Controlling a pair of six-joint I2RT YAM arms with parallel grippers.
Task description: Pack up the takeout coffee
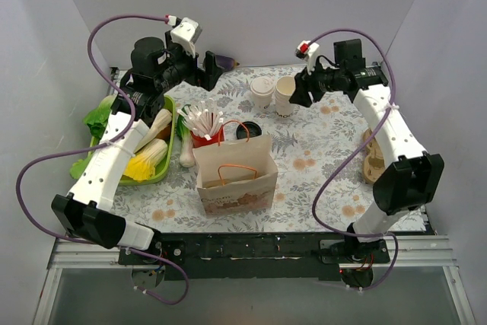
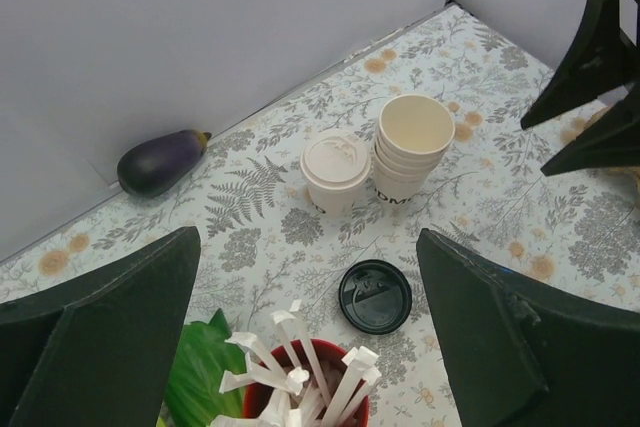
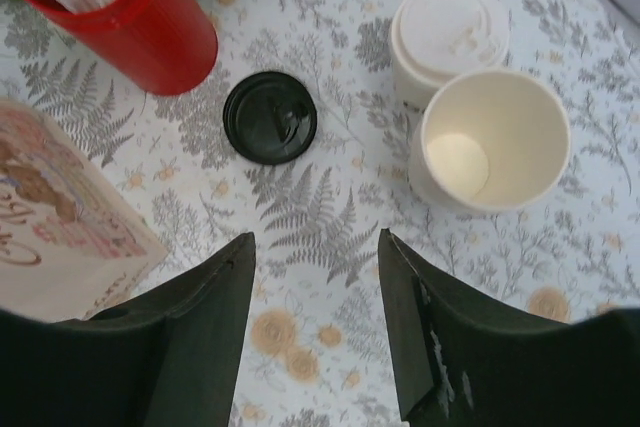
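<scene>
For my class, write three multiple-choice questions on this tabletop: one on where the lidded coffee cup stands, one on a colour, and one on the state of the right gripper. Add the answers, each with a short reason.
1. The lidded cup stands:
A. right beside the stack of lidless cups
B. on top of that stack
C. nested inside that stack

2. The flat loose lid is:
A. white
B. black
C. red

3. The right gripper is:
A. shut on the lidded cup
B. shut on nothing
C. open and empty

Answers:
1 A: both wrist views show the two upright, side by side.
2 B: it is plainly black in both wrist views.
3 C: in the right wrist view its fingers stand apart with nothing between them.
</scene>
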